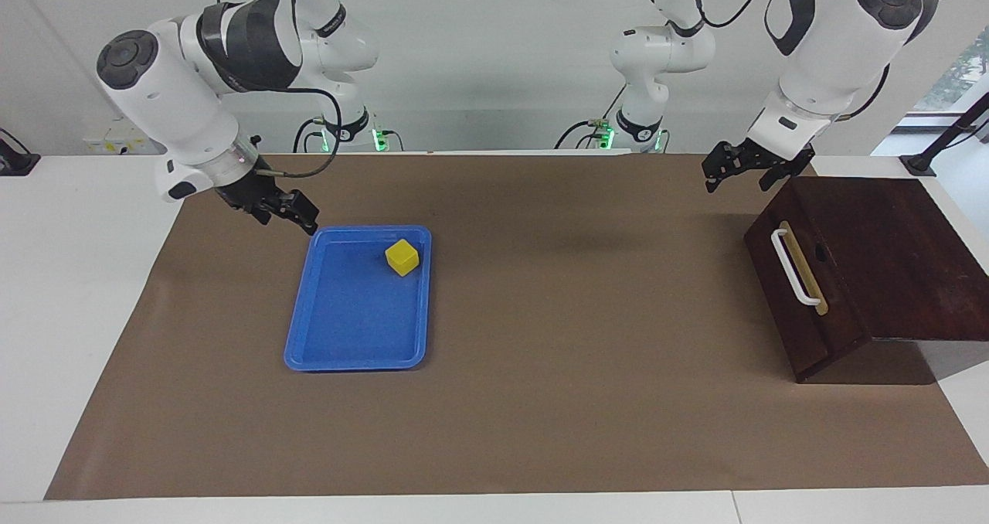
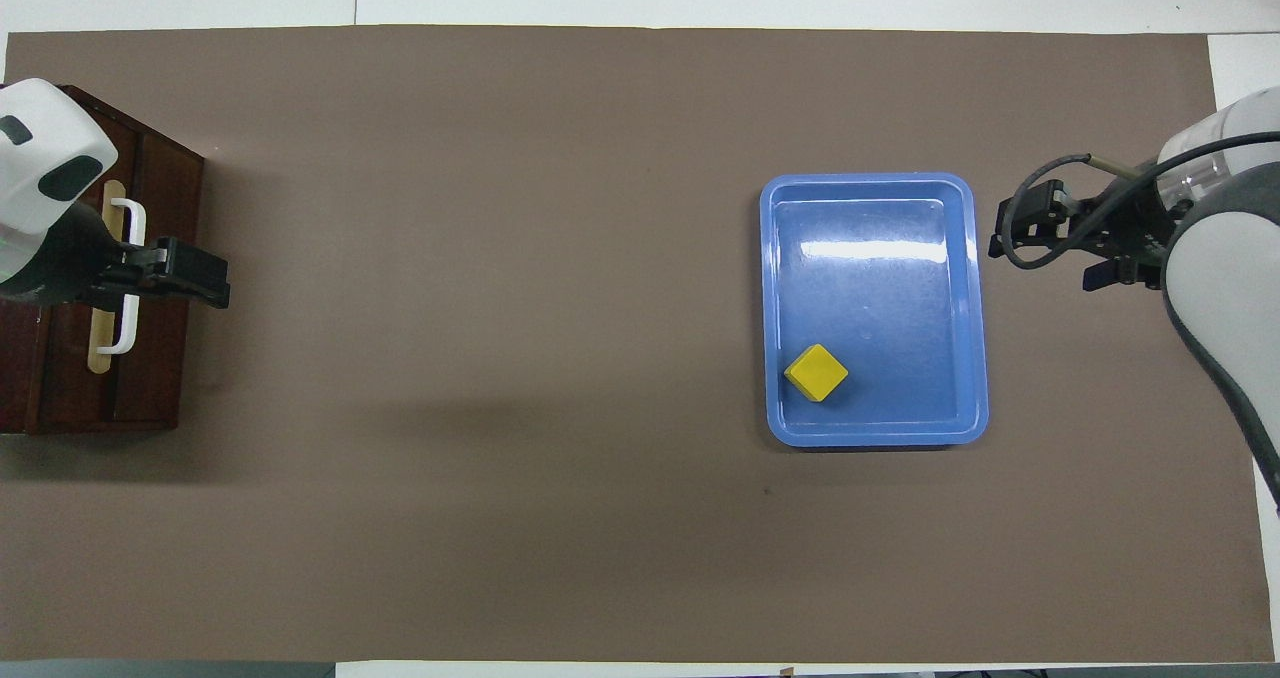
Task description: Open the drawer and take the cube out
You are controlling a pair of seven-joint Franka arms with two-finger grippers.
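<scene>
The small yellow cube lies in the blue tray, in the tray's corner nearer to the robots and toward the table's middle. The drawer sits closed in its dark wooden box, its white handle facing the tray. My right gripper hangs open and empty over the mat, just off the tray's edge at the right arm's end. My left gripper is open and empty in the air beside the box, above the handle.
A brown mat covers most of the white table. The dark box stands at the left arm's end, and the tray toward the right arm's end. Bare mat lies between them.
</scene>
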